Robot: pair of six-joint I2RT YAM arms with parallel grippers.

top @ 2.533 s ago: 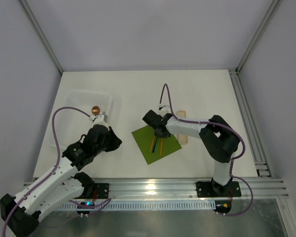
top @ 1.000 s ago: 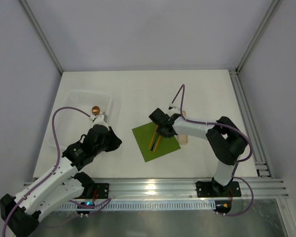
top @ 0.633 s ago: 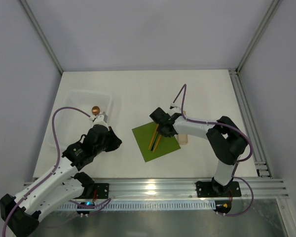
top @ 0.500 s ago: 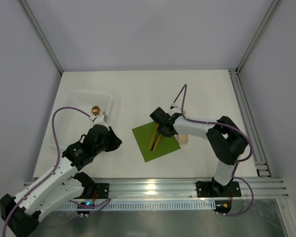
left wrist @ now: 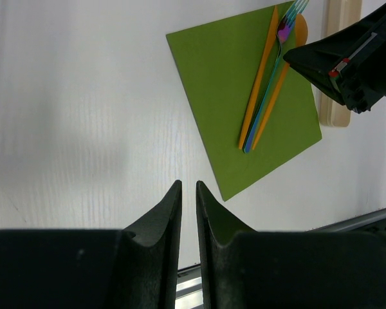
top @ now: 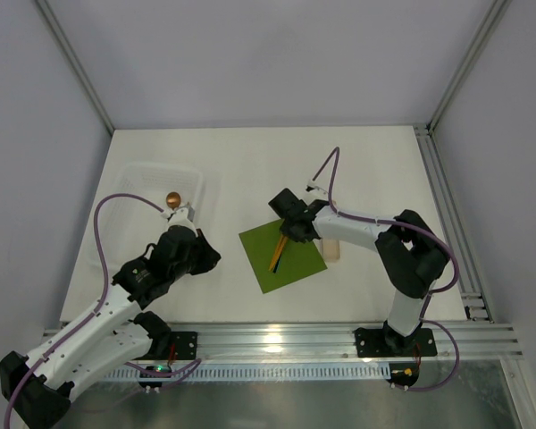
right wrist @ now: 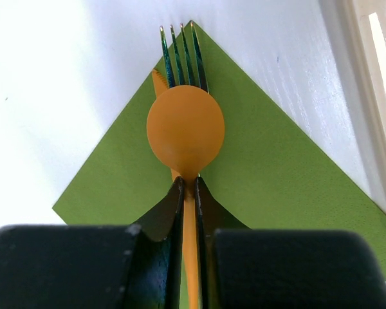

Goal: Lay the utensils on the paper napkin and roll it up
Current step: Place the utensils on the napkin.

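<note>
The olive-green paper napkin lies flat mid-table, turned like a diamond. On it lie the utensils side by side: an orange spoon, an iridescent fork and another orange rod. My right gripper is over the napkin's far corner, shut on the spoon's neck just below the bowl. The fork's tines stick out past the bowl. My left gripper hangs above bare table left of the napkin, its jaws nearly together with nothing between them.
A clear plastic tray stands at the left, beyond the left arm. A beige wooden open box lies just right of the napkin, under the right arm. The aluminium rail runs along the near edge.
My right gripper has shifted a little toward the far side, still gripping the orange spoon, and the utensils now lie closer together. The left arm has not moved.
</note>
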